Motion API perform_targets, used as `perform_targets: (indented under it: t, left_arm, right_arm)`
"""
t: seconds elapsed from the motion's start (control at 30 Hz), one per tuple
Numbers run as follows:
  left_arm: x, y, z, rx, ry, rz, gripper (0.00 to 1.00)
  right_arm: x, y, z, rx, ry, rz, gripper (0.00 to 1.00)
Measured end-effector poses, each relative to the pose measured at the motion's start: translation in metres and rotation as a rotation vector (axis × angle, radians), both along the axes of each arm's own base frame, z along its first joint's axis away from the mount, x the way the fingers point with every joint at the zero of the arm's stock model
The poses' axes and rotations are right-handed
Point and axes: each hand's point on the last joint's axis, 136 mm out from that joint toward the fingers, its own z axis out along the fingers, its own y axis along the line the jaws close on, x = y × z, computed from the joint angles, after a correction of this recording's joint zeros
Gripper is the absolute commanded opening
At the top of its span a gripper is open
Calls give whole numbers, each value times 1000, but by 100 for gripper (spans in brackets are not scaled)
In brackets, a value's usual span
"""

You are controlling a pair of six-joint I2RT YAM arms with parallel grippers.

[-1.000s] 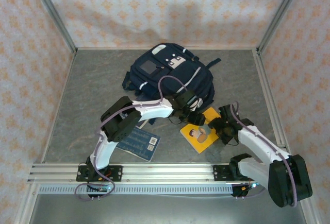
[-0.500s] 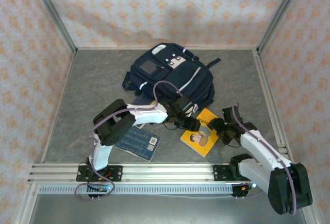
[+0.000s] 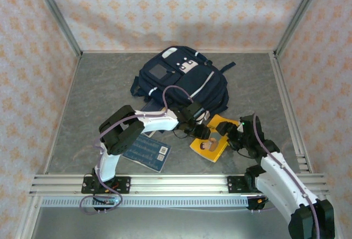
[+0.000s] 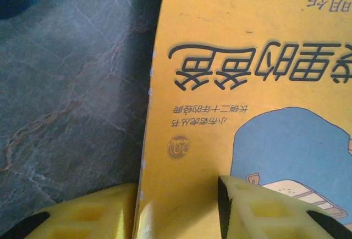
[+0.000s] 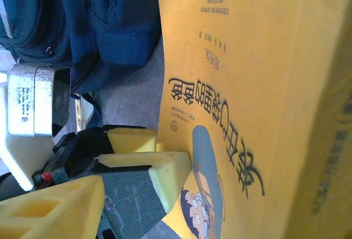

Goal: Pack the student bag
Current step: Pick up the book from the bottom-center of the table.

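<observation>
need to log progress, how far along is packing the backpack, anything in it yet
Done: nothing visibly packed; the student bag lies at the back of the table. In hand: the left fingers straddle an edge of the yellow book, with the right fingers close beside it. Left: get that book into the bag, then the blue notebook, also outside the bag.

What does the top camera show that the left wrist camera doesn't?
The top view takes in the whole student bag, a blue booklet and the right gripper. The left wrist view gives the print on the yellow book up close, its edge between the yellow fingers. Both show the yellow book, the left gripper and the grey table.
</observation>
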Motion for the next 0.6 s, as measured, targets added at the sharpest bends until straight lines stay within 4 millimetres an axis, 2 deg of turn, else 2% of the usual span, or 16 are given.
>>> perform_targets:
  t: [0.07, 0.13, 0.2, 0.27, 0.33, 0.47, 0.6]
  left_arm:
    - [0, 0, 0, 0, 0, 1, 41]
    - [0, 1, 0, -1, 2, 0, 41]
    - [0, 3, 0, -8, 2, 4, 42]
    - [0, 7, 1, -15, 9, 13, 48]
    - [-1, 15, 4, -24, 25, 36, 53]
    - [-6, 50, 9, -22, 76, 128, 62]
    - [-2, 79, 31, -86, 107, 268, 72]
  right_arm:
    - [0, 0, -2, 0, 8, 2, 65]
    - [-1, 0, -6, -4, 22, 2, 57]
    - [-2, 0, -11, -12, 43, 3, 42]
    - [-4, -1, -16, -22, 59, 6, 28]
    - [-5, -2, -18, -31, 68, 9, 19]
    - [-4, -1, -9, -26, 31, 13, 13]
    - [1, -2, 13, 22, -41, -29, 3]
